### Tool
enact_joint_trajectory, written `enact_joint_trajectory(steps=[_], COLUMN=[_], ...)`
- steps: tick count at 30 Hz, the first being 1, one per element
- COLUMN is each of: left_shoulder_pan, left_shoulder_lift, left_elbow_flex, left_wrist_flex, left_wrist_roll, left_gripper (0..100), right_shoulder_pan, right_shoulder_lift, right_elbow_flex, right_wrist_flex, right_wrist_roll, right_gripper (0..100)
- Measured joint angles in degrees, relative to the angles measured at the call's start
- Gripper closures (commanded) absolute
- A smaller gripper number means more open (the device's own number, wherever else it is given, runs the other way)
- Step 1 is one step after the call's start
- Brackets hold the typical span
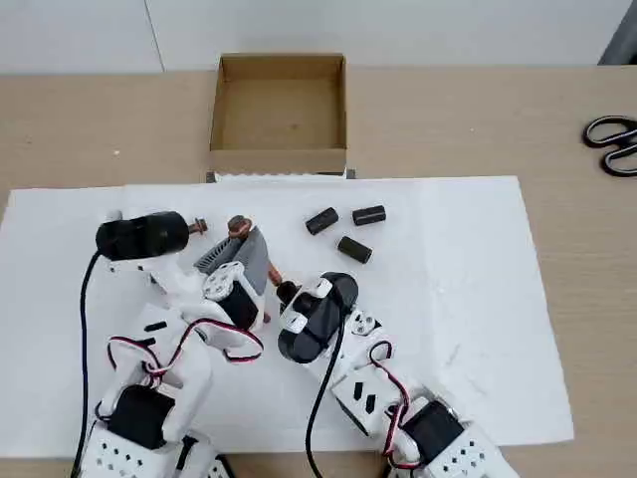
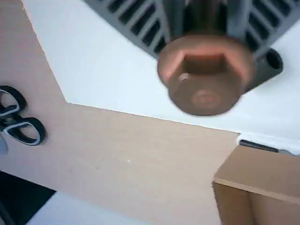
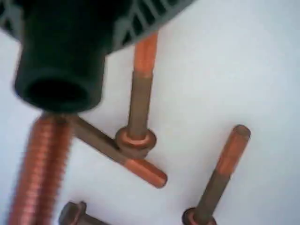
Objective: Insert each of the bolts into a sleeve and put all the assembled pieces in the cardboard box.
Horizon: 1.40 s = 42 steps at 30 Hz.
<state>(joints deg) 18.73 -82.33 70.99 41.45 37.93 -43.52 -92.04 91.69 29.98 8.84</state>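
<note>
Where the wooden table [image 1: 498,119] carries a white paper sheet [image 1: 478,299], both arms sit low over the sheet's near half. The cardboard box [image 1: 279,159] stands open-topped well beyond both sets of jaws, touching the sheet's far edge. The left gripper [image 1: 244,249] has its jaws closed on a copper bolt [image 2: 204,75], with the hex head sticking out on the box side of the jaws and the threaded end aimed toward the other arm. The right gripper [image 1: 291,296] clamps a black sleeve [image 3: 61,61]; the bolt's threaded tip lies just beside the sleeve's open mouth, outside it. Black-handled scissors [image 1: 612,144] rest on bare table well out past the right jaws. Three loose sleeves [image 1: 320,220] [image 1: 368,214] [image 1: 354,249] lie near one another between the jaws and the box. Beneath the right jaws, loose bolts [image 3: 139,93] [image 3: 119,152] [image 3: 218,176] lie on the sheet, two crossed and touching, two more apart.
</note>
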Motion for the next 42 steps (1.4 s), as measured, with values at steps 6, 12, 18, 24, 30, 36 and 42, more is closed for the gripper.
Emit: enact_joint_trajectory(steps=[6,12,18,24,30,36,42], left_shoulder_pan=[2.7,3.0,5.4,7.8,8.4,8.5,8.4], left_shoulder_lift=[0.0,0.0,-0.4,-1.0,-1.3,-1.4,-0.5], left_elbow_flex=[0.0,0.0,-1.0,-1.0,2.0,2.8,3.3], left_wrist_flex=[0.7,2.4,9.8,14.9,14.9,14.9,15.9], left_wrist_roll=[-0.3,0.0,0.3,-1.0,-3.9,-5.0,-6.9], left_gripper=[100,100,100,100,99,89,72], right_shoulder_pan=[0.2,0.0,0.0,-0.2,-0.2,-0.3,0.4], right_shoulder_lift=[-0.1,-0.1,-0.1,-0.1,0.0,0.1,-0.1], right_elbow_flex=[0.0,0.0,0.2,0.2,1.1,1.1,1.1], right_wrist_flex=[0.0,-0.6,-3.5,-4.0,-3.9,-3.9,-4.0], right_wrist_roll=[0.0,0.0,0.1,0.1,0.2,0.2,0.1], right_gripper=[99.5,99.5,99.5,99.5,99.5,99.5,99.5])
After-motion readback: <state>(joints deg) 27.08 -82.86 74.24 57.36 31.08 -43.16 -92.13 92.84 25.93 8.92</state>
